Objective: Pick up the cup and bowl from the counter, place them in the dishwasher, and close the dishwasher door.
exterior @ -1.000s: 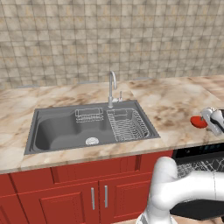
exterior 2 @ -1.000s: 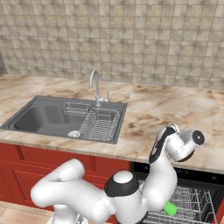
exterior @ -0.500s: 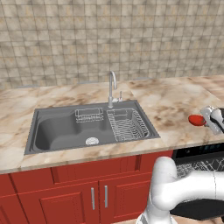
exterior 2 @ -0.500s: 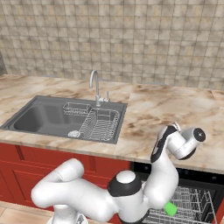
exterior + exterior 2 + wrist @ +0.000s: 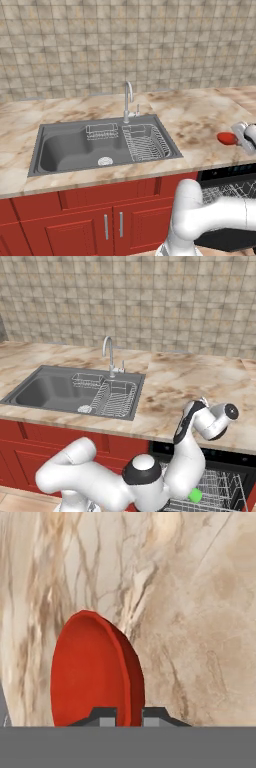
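Note:
The red bowl is tipped on edge over the marble counter, and my gripper is shut on its rim, one dark fingertip on each side of the wall. In the left base view the bowl is held over the counter's right end with the gripper against it. The green cup lies in the white wire rack of the open dishwasher below the counter. The dishwasher's rack also shows beneath the counter edge.
A grey sink with a wire drying rack and a tall faucet lies to the left. Red cabinets with silver handles run under it. A tiled wall backs the counter.
The fingers have closed onto the bowl's rim. The hand has shifted only slightly, and the bowl has moved with it, held up off the counter.

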Available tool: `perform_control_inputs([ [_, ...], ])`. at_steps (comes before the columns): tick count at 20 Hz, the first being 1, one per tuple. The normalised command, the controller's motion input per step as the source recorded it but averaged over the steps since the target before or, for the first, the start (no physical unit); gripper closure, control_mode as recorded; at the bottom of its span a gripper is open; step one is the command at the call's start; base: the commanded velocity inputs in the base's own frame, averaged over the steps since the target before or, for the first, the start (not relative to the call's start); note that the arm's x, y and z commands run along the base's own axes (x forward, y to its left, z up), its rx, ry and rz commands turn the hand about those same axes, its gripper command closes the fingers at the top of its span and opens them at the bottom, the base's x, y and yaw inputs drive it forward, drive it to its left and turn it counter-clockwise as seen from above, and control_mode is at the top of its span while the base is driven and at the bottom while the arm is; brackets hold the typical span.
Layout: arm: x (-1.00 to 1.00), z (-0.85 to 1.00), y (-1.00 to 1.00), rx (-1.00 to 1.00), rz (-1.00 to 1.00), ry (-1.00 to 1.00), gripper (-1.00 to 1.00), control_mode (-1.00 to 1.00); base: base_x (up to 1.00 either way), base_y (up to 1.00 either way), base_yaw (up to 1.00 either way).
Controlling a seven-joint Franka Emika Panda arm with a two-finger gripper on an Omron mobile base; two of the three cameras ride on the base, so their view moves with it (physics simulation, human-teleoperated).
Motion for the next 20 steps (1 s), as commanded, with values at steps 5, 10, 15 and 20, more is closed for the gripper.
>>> perform_control_inputs([
  [5,-0.72,0.00,0.13,0.00,0.00,-0.09,1.00,-1.00,0.00,0.00,0.00],
  [10,-0.62,0.00,0.22,0.00,0.00,-0.07,1.00,-1.00,0.00,0.00,0.00],
  [15,-0.52,0.00,0.37,0.00,0.00,-0.07,1.00,-1.00,0.00,0.00,0.00],
  [20,-0.57,0.00,0.38,0.00,0.00,-0.06,1.00,-1.00,0.00,0.00,0.00],
])
